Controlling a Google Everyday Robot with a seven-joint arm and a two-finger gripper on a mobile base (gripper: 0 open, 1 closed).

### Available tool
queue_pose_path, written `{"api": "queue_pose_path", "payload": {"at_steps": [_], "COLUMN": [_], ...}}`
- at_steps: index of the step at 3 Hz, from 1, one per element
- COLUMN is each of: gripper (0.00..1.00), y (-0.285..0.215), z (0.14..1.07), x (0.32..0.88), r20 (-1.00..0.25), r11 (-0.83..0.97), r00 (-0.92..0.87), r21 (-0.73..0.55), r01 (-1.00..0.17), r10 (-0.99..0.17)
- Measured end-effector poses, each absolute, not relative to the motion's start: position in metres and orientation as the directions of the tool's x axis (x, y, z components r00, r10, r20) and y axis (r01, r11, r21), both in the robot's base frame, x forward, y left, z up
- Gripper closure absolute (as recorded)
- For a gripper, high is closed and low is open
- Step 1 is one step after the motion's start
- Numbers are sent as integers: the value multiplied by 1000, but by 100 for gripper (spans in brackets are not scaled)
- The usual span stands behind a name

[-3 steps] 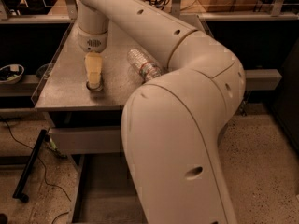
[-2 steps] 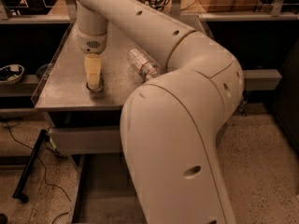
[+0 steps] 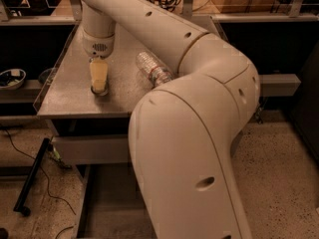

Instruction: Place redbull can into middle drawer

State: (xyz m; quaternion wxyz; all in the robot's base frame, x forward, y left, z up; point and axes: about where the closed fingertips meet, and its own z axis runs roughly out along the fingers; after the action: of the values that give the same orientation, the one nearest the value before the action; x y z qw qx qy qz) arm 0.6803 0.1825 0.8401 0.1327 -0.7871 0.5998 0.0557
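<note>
My gripper [image 3: 98,81] points straight down onto the grey cabinet top [image 3: 65,91], at its left middle. The redbull can [image 3: 102,92] is almost wholly hidden behind the gripper. Only a dark rounded base shows at the gripper's tip, standing on the top. The middle drawer [image 3: 107,203] is pulled out below the cabinet front. Its bare grey floor and low left wall show beside my arm, and the arm covers its right part.
A clear plastic water bottle [image 3: 152,68] lies on its side on the cabinet top, right of the gripper. My large cream arm [image 3: 199,133] fills the right foreground. A bowl [image 3: 11,77] sits on a shelf at left. Cables and a black bar [image 3: 32,176] lie on the floor.
</note>
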Motion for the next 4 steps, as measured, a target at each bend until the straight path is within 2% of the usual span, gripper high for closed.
{"api": "queue_pose_path", "payload": {"at_steps": [2, 3, 4], "gripper": [89, 100, 100], "y": [182, 183, 183], "z": [840, 840, 840], "x": [680, 680, 681], "r20": [-247, -247, -247], "r11": [-245, -245, -245], "r00": [274, 274, 274], "r21": [-142, -142, -142], "r01": [-959, -959, -959], "r10": [-929, -929, -929]}}
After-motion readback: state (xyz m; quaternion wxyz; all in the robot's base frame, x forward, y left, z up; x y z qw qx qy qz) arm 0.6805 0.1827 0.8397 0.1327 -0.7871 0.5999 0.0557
